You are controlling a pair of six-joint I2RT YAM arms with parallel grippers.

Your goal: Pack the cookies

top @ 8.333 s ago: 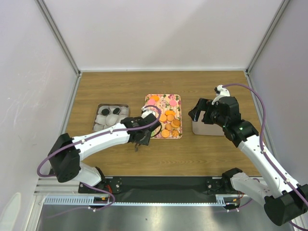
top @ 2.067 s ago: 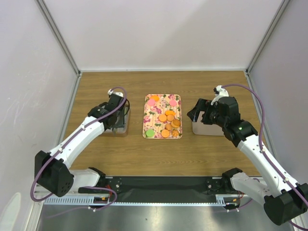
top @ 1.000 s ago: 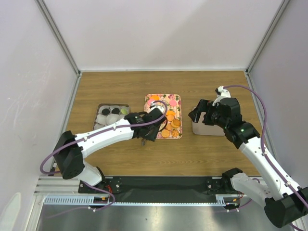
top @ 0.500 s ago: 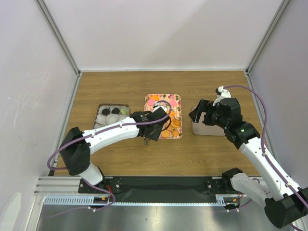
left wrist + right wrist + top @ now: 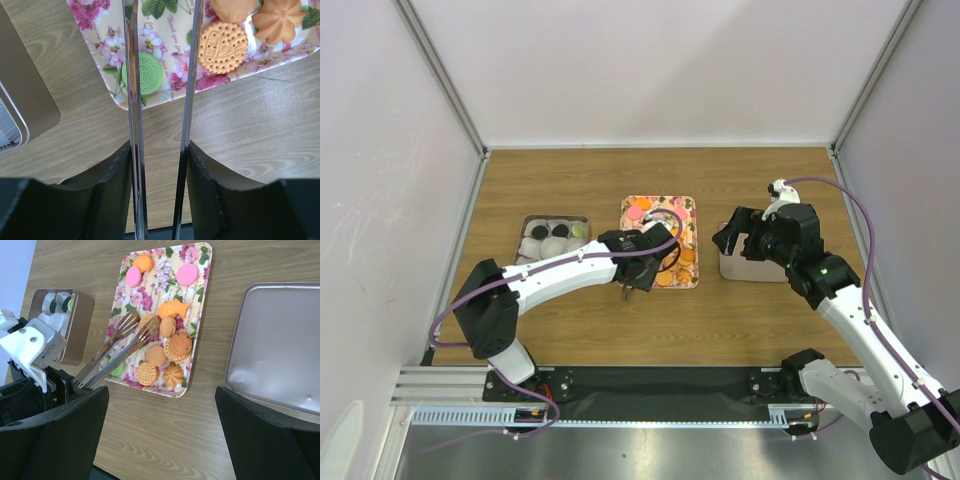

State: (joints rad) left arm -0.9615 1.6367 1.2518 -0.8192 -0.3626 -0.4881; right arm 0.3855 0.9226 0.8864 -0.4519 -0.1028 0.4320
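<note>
Left end effector (image 5: 160, 152): clamped on a pair of long silver metal tongs (image 5: 133, 100), one dark finger pressing each tong arm from the outside.
Tongs: the two arms stand slightly apart and reach over the near-left part of the floral-patterned rectangular tray (image 5: 159, 285). The fork-shaped tips hang above the middle of the tray beside the orange cookies. Whether the tips touch a cookie cannot be told.
Right end effector (image 5: 161, 410): fingers spread wide with nothing between them, held above the counter between the tray and the grey rectangular metal lid (image 5: 280, 340).
Cookies on tray: a green round embossed cookie (image 5: 150, 75) lies at the near-left corner, partly hidden behind the left tong arm. A dotted orange round cookie (image 5: 223, 46) and an orange flower-shaped cookie (image 5: 278, 25) lie to its right. An orange fish-shaped cookie (image 5: 175, 309) lies near the centre. Two pink round cookies (image 5: 188, 274) and a plain orange round cookie (image 5: 144, 262) lie at the far end.
Cookies in tin: the brownish rectangular metal tin (image 5: 80, 335) sits left of the tray, apart from it. Its white paper cups (image 5: 532, 246) hold two black cookies (image 5: 561, 230) and one green cookie.
Lid: flat on the wooden counter (image 5: 770, 190), right of the tray and not touching it.
</note>
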